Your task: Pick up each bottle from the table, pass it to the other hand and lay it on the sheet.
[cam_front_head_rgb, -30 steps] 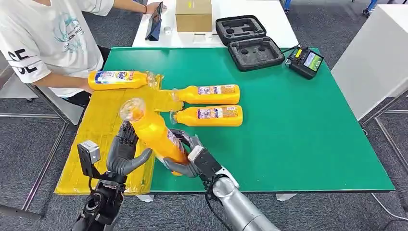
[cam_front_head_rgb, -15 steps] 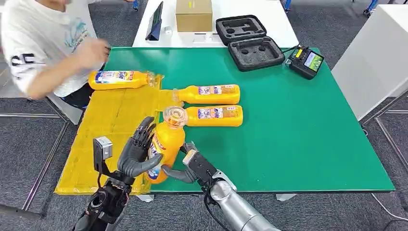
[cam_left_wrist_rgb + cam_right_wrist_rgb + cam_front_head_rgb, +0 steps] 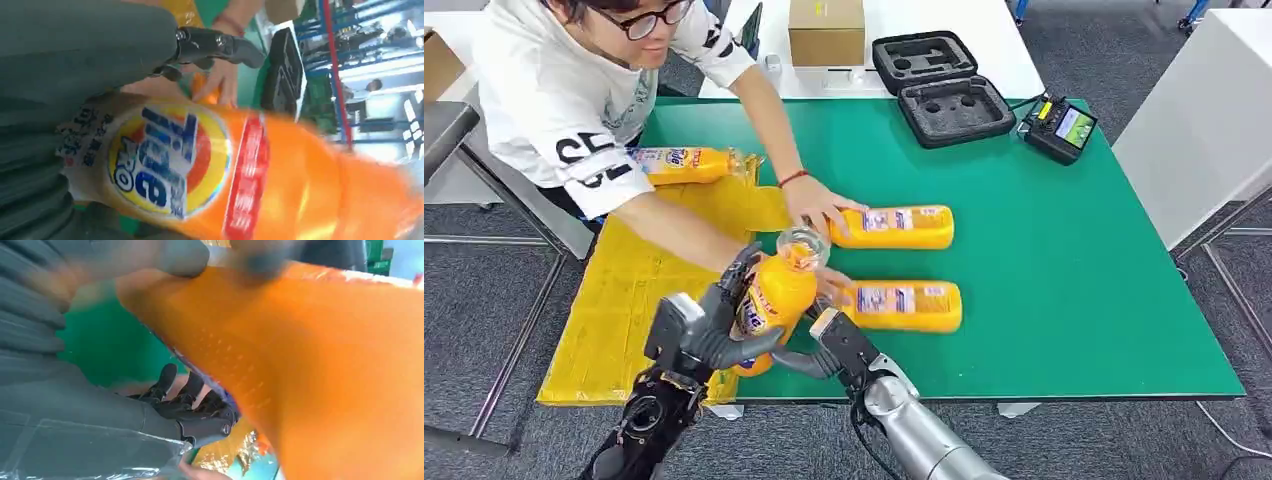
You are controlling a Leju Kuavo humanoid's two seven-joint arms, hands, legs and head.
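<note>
Fingers [image 3: 729, 290] of my left hand [image 3: 714, 335] wrap the orange bottle [image 3: 774, 300] from its left side, and my right hand [image 3: 819, 350] grips the bottle's lower body from its right side, so both hands hold it at the worktop's [image 3: 1044, 260] near edge, beside the yellow sheet [image 3: 624, 300]. From the head view, a person [image 3: 574, 90] leans in from the far left corner, one hand [image 3: 819, 205] on a second bottle [image 3: 894, 227] lying mid-worktop and a third bottle [image 3: 904, 305] lying nearer me; a fourth [image 3: 679, 163] lies on the sheet's far end. My left wrist view adds what the head view hides: the held bottle's round label [image 3: 167, 160] with blue lettering on yellow and a red strip. It stands tilted, clear cap [image 3: 802, 245] uppermost.
</note>
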